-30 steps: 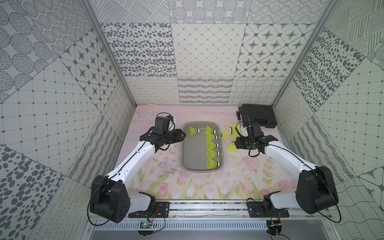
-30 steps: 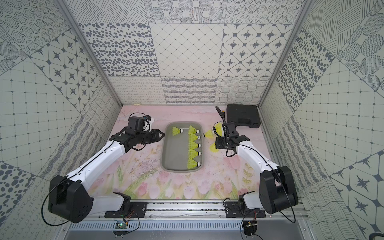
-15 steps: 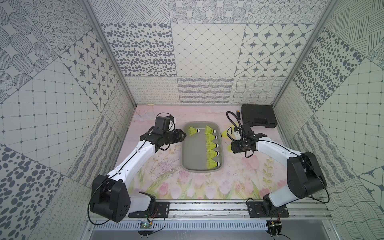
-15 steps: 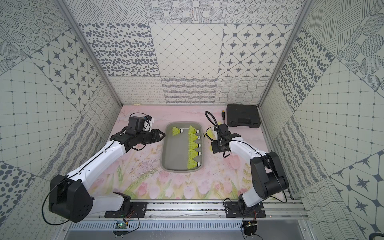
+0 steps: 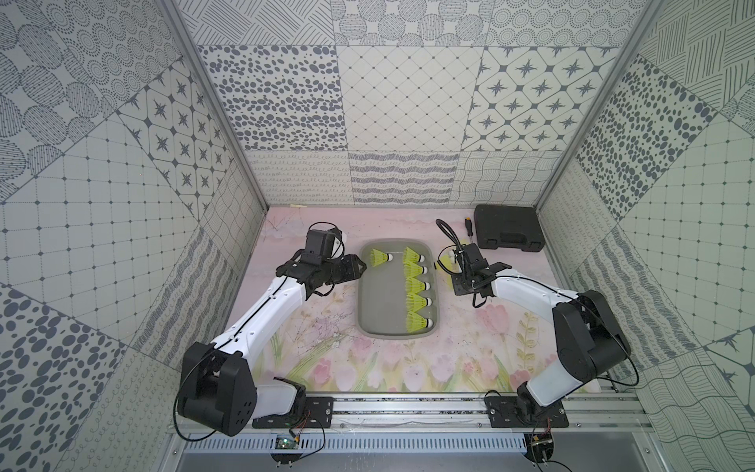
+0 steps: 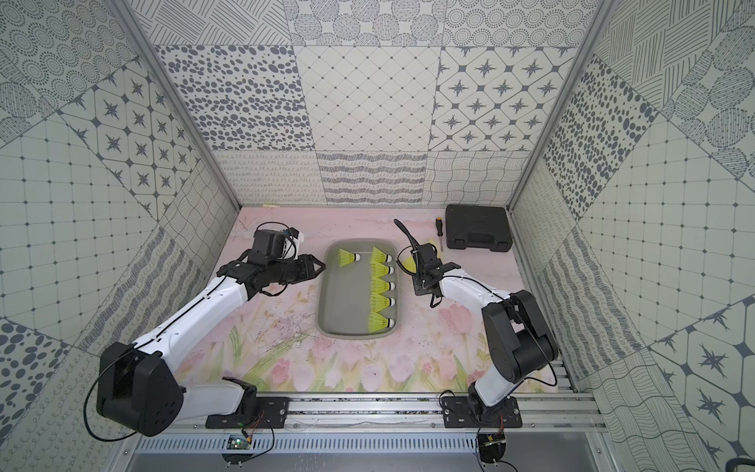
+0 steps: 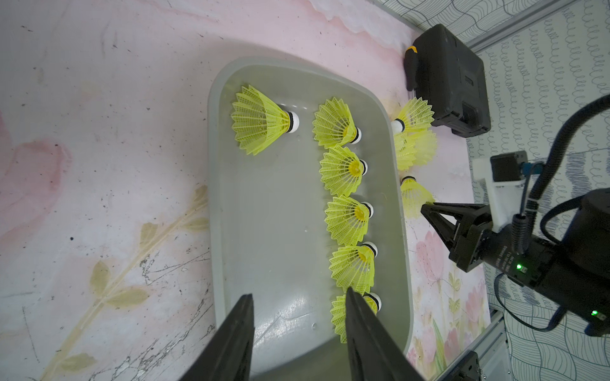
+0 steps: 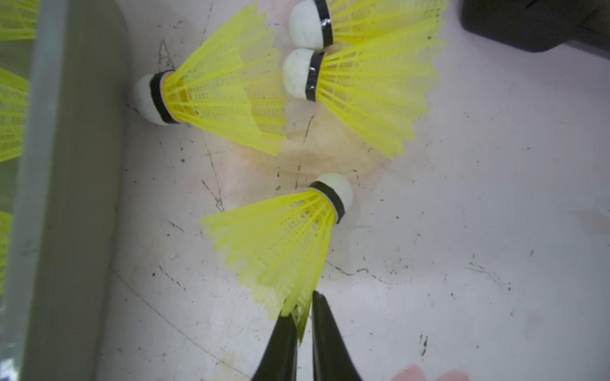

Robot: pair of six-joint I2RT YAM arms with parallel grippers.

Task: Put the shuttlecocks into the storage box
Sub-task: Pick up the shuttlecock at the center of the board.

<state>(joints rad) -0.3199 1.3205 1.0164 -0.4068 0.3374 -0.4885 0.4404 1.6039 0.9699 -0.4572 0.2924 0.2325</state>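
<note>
The grey storage box (image 5: 380, 302) lies mid-mat and holds several yellow-green shuttlecocks (image 7: 346, 217), most of them in a row along its right wall. On the mat to the right of the box lie more shuttlecocks. My right gripper (image 8: 300, 306) is shut on the skirt edge of one shuttlecock (image 8: 287, 237), whose white tip points away from the fingers. Three others (image 8: 224, 89) lie just beyond it, by the box wall (image 8: 76, 165). My left gripper (image 7: 298, 293) hangs open and empty over the box's left rim, near its far end (image 5: 361, 267).
A black hard case (image 5: 508, 229) sits at the back right with a screwdriver (image 5: 469, 229) beside it. Patterned walls close in the floral mat on three sides. The arm bases stand on the front rail.
My right gripper has shifted left towards the box and its jaws have closed on the shuttlecock's skirt. The left arm has not moved.
</note>
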